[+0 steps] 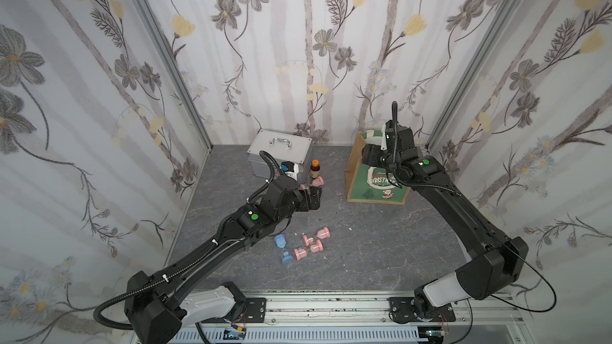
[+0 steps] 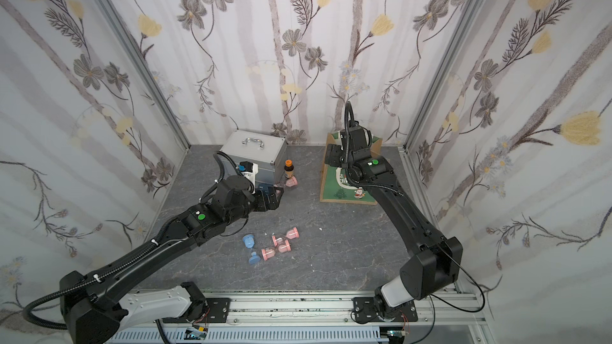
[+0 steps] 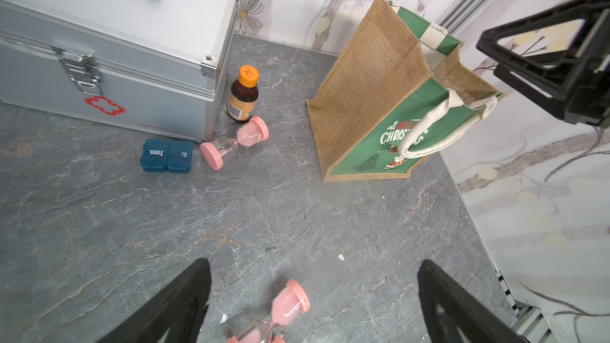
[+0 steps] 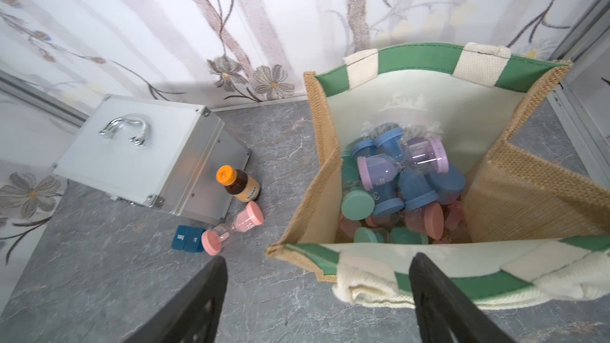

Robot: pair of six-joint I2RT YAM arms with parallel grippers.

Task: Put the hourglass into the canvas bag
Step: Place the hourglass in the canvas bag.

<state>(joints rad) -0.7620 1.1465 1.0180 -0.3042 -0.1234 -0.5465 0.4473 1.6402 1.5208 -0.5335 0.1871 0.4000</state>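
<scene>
**Operator:** Where does my right end effector [image 4: 318, 259] stand?

**Spotter:** You have it over the near rim of the canvas bag [image 4: 321, 160], fingers spread wide, nothing between them. The bag stands upright at the back right of the desk [image 3: 297, 212], mouth open.

**Operator:** And the hourglasses?

**Spotter:** Your bag holds a heap. A lilac hourglass [image 4: 402, 163] lies on top of blue, teal and pink ones. Out on the desk, a pink hourglass [image 3: 236, 141] lies on its side just beside the brown bottle [image 3: 243, 94], the silver case [image 3: 115, 28] and the blue pill box [image 3: 166, 156]. In both top views a blue hourglass [image 1: 280, 241] and a pink pair [image 1: 316, 245] lie close together nearer the front.

**Operator:** My left end effector [image 3: 313, 263]?

**Spotter:** Also wide and empty. You hold it above the desk, between the case and that front group.
</scene>
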